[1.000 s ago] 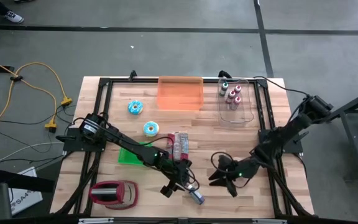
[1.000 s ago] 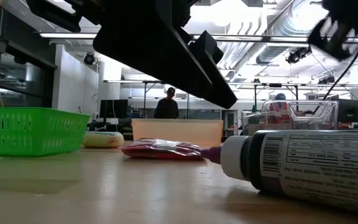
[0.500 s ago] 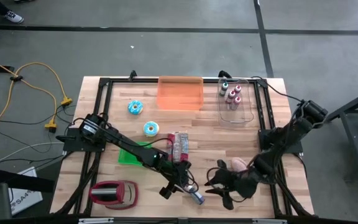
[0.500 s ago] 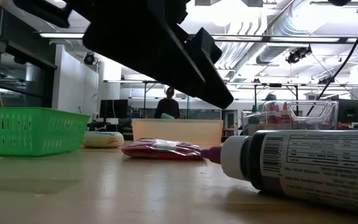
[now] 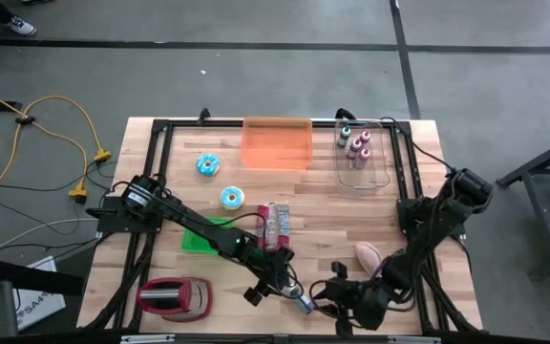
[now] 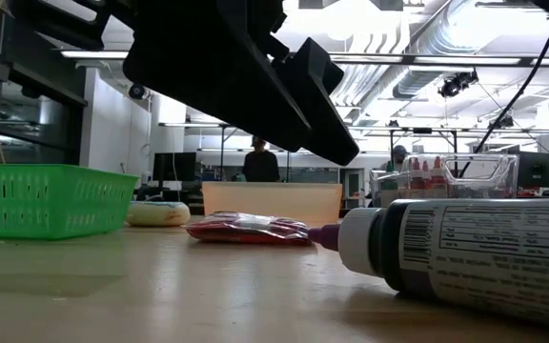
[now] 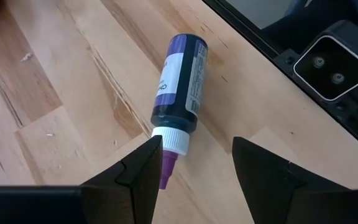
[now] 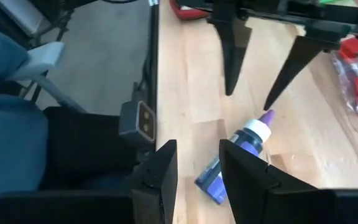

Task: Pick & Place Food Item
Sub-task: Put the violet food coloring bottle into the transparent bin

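A: Left hand (image 5: pixel 292 291) hangs near the tabletop's (image 5: pixel 323 215) front edge, its fingers (image 7: pixel 138 171) spread apart with nothing between them, tips just above the purple bottle's (image 5: pixel 303 304) nozzle.

B: And the right hand (image 5: pixel 325 291)?

A: Fingers partly open, holding nothing. It sits higher up near the same front edge, just beside the bottle on its right.

B: Where's the bottle exactly?

A: Lying on its side on the bare wood at the front edge, near the middle, white cap and purple tip toward the left hand.

B: Larger things?

A: An orange bin (image 5: pixel 277 142) at the back edge, a clear bin (image 5: pixel 380 158) of small bottles at the back right, a green basket (image 5: pixel 196 238) left of centre, a red toaster (image 5: pixel 175 297) at the front left corner.

B: Food?

A: A red packet (image 5: pixel 277 223) mid-tabletop, two doughnuts (image 5: pixel 208 165) back left, a pink piece (image 5: pixel 369 254) toward the front right.
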Controlling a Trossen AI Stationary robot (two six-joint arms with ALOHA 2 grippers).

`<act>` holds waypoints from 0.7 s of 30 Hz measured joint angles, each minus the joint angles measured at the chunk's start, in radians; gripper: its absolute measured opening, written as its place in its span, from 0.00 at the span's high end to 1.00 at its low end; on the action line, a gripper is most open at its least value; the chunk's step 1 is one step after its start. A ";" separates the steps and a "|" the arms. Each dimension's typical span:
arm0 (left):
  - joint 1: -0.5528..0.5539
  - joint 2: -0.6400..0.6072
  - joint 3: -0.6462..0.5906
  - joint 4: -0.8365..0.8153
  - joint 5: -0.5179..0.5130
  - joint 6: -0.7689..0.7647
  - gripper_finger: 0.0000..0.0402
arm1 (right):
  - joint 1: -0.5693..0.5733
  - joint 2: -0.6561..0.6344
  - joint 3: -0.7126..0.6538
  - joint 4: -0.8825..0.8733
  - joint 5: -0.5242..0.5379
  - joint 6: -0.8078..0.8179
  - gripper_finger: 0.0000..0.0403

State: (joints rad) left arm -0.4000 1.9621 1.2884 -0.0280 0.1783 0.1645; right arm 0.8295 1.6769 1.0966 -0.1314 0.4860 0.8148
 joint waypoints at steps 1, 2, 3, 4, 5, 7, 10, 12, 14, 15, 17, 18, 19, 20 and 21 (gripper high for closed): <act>0.000 0.000 0.000 -0.001 0.000 0.006 0.53 | 0.000 0.000 0.000 -0.004 0.005 0.005 0.74; 0.000 0.000 0.000 -0.001 0.000 0.015 0.53 | 0.000 0.000 0.000 -0.008 0.007 0.010 0.74; 0.000 0.000 0.000 -0.001 0.000 0.022 0.53 | 0.000 0.000 0.000 -0.013 0.010 0.021 0.74; 0.000 0.000 0.000 -0.001 0.000 0.028 0.53 | 0.000 0.000 0.000 -0.022 0.010 0.029 0.74; 0.000 0.000 0.000 0.000 -0.001 0.036 0.53 | 0.000 0.000 0.000 -0.031 0.010 0.034 0.74; 0.000 0.000 0.000 0.000 -0.013 0.045 0.53 | 0.000 0.000 0.000 -0.031 0.010 0.035 0.74; 0.000 0.000 0.000 0.003 -0.046 0.046 0.53 | 0.000 0.000 0.000 -0.041 0.009 0.057 0.74; 0.000 0.000 0.000 0.005 -0.049 0.046 0.53 | 0.000 0.000 0.000 -0.051 0.009 0.071 0.74; 0.000 0.000 0.000 0.007 -0.050 0.046 0.53 | 0.000 0.000 0.000 -0.057 0.004 0.080 0.74; 0.000 0.000 0.000 0.007 -0.050 0.046 0.53 | 0.000 0.000 0.000 -0.063 -0.001 0.083 0.74; 0.000 0.001 0.000 0.006 -0.050 0.043 0.53 | 0.000 0.000 0.000 -0.078 -0.019 0.104 0.74; 0.000 0.008 0.001 0.012 -0.049 0.040 0.53 | 0.000 0.000 0.000 -0.090 -0.021 0.118 0.74; 0.000 0.012 0.001 0.016 -0.050 0.033 0.53 | 0.000 0.000 0.000 -0.104 -0.021 0.134 0.74; 0.000 0.014 0.000 0.006 -0.052 0.033 0.53 | 0.000 0.000 0.000 -0.116 -0.022 0.149 0.74; 0.000 0.021 0.000 0.004 -0.051 0.029 0.53 | 0.000 0.000 0.000 -0.123 -0.026 0.158 0.74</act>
State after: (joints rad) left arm -0.3996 1.9829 1.2884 -0.0237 0.1270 0.1932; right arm 0.8295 1.6772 1.0966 -0.2547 0.4602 0.9725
